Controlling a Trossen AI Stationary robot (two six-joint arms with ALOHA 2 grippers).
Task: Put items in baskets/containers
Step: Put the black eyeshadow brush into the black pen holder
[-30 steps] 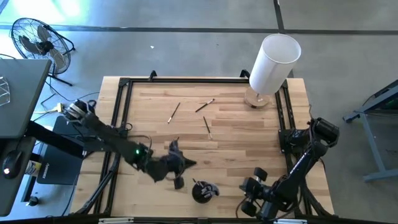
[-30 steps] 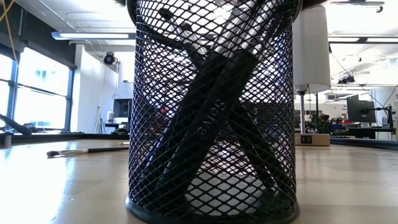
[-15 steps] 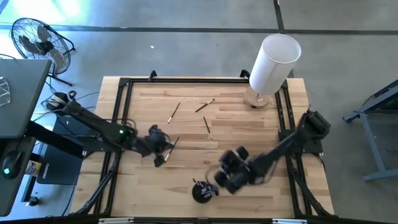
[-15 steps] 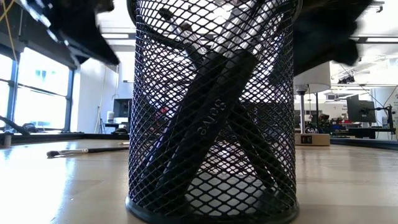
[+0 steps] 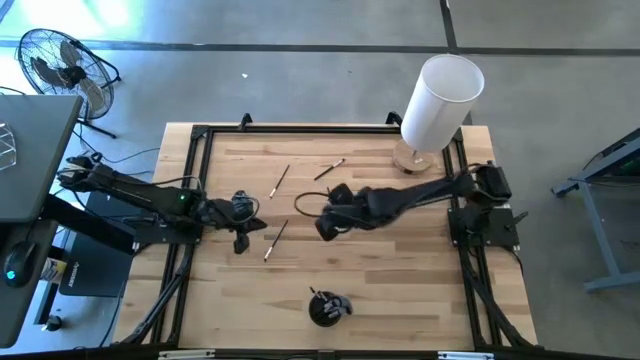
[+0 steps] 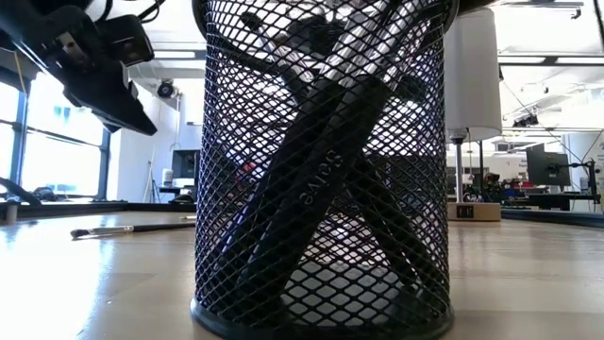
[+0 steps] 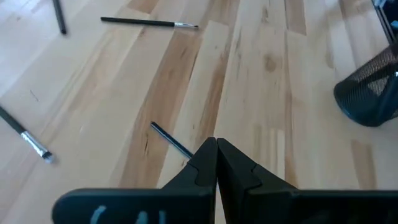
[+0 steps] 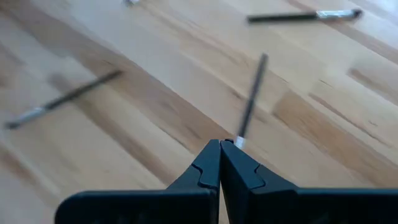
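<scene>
- The black mesh cup [image 5: 327,309] sits at the near edge of the desk [image 5: 400,270], with brushes already leaning inside.
- Four thin brushes lie on the wood; one [image 5: 275,240] rests beside my left jaws [image 5: 243,243].
- Both jaws are clenched on nothing; my right jaws [image 5: 322,229] hang over mid-desk near another brush [image 5: 333,202].
- I think I should open wide, come down straight, and pinch the round, slippery handle at its middle.
</scene>
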